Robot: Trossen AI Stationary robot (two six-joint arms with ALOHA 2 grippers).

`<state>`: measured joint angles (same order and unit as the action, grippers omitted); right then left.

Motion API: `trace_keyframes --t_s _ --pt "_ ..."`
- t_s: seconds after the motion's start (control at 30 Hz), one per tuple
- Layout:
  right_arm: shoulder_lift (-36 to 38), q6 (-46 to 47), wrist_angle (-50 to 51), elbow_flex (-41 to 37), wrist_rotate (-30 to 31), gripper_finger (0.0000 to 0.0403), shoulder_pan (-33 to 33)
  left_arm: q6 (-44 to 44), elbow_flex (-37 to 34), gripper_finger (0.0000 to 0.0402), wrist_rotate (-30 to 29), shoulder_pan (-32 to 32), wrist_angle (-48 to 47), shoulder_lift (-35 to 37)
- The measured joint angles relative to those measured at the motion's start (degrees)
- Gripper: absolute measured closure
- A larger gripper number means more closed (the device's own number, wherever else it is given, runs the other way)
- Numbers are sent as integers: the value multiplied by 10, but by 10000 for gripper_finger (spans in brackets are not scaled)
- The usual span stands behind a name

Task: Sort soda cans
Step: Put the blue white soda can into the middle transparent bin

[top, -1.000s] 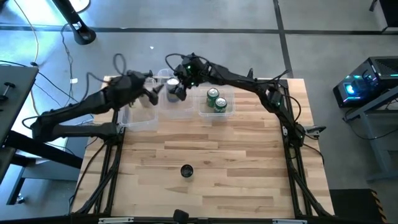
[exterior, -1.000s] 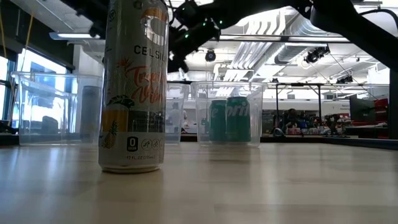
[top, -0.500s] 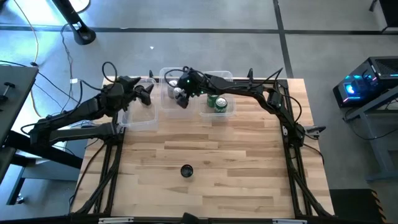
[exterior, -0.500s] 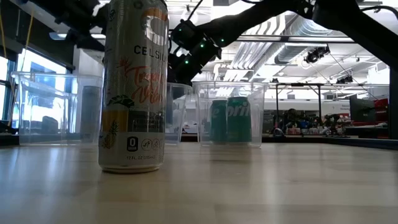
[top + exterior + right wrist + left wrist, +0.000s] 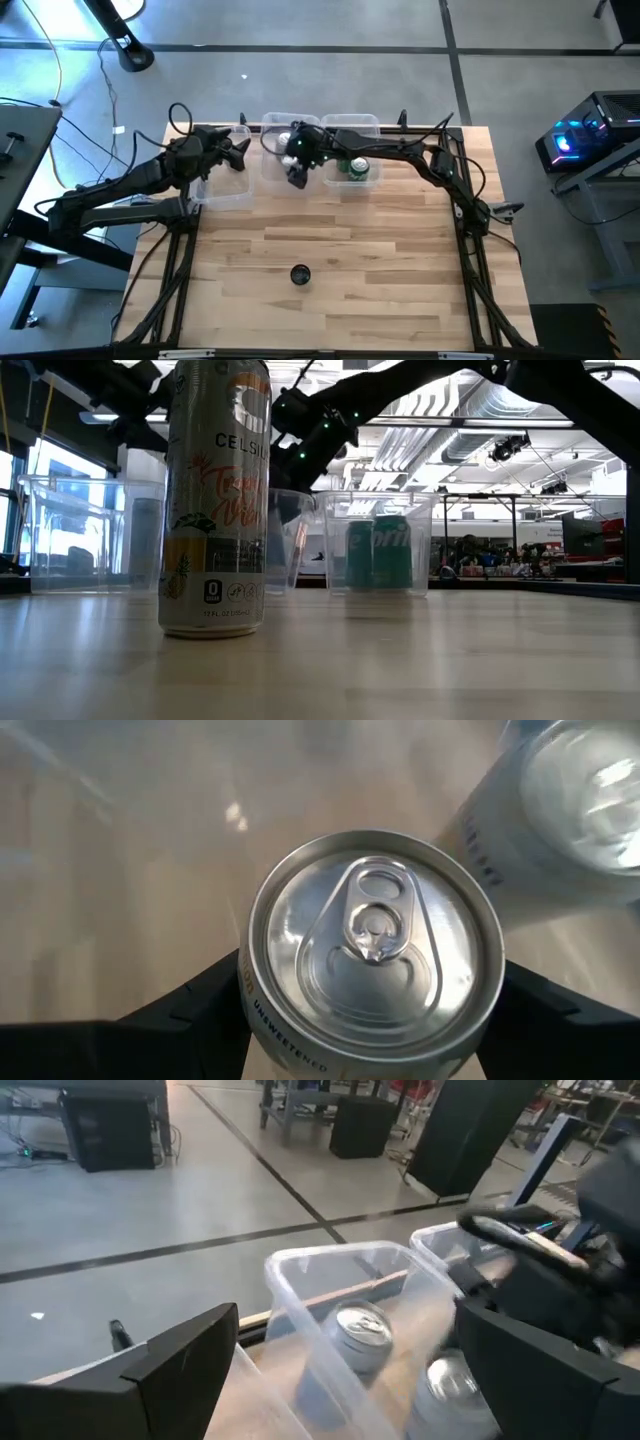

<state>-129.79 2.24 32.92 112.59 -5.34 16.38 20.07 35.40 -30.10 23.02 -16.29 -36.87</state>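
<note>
My right gripper (image 5: 298,178) is shut on a silver soda can (image 5: 375,935) inside the middle clear bin (image 5: 272,130), next to a second silver can (image 5: 560,800). Two green cans (image 5: 355,168) stand in the right bin (image 5: 425,540). A tall light can (image 5: 215,500) stands upright on the table near its front edge (image 5: 300,274). My left gripper (image 5: 243,155) hangs open above the left bin (image 5: 222,192), its fingers spread wide with nothing between them (image 5: 365,1370). My right gripper pinches the silver can between its two fingers, on opposite sides of the can's wall just below the top rim (image 5: 250,1020). The fingers slant down from above. The can stays upright, top up; whether its base stands on the bin floor I cannot tell.
The three clear bins stand in a row along the table's far edge. The broad wooden tabletop (image 5: 400,270) lies in front of them. The right arm (image 5: 410,150) reaches across the right bin from the table's right side.
My right gripper has come down and toward the near edge with the silver can, into the middle bin. My left gripper has dropped a little over the left bin. The bin with the green cans has slid slightly toward the table's right edge.
</note>
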Motion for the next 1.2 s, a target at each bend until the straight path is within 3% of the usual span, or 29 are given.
trace_keyframes --t_s 0.37,0.67,1.2 --pt "12 -19 40 0 -23 128 -12 4 0 35 -4 -7 3 6" --pt "14 39 -85 -18 -21 128 -27 3 0 35 -5 -7 33 6" --pt "-31 90 -148 -18 58 128 -49 -2 0 35 -8 -8 45 6"
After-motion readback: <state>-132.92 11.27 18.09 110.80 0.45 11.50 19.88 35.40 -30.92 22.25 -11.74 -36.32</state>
